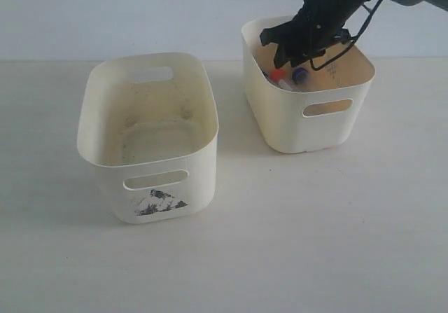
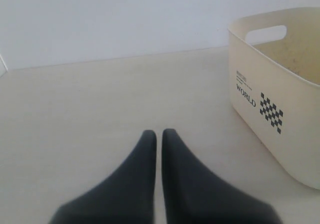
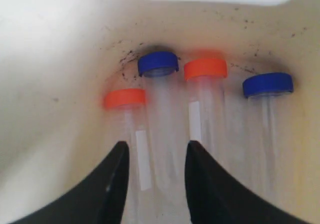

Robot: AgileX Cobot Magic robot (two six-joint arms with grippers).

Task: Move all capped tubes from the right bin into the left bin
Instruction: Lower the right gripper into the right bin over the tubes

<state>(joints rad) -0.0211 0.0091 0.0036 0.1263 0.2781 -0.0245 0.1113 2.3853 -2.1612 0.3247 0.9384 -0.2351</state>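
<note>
Jaws of the right gripper [image 3: 156,151] are spread, pinching nothing yet. They sit inside the right bin [image 1: 280,127], still above the capped tubes [image 3: 158,63] (4 caps show in the wrist view: 2 orange, 2 blue). The tubes lie side by side on that bin's floor, caps twd one wall. Left gripper [image 2: 156,134] jaws are pressed together, outside the right bin, over bare table [image 2: 75,98]. The left bin [image 1: 199,187], beside the right bin, looks empty, so prob. nothing is moved and all 4 are left to go.
</note>
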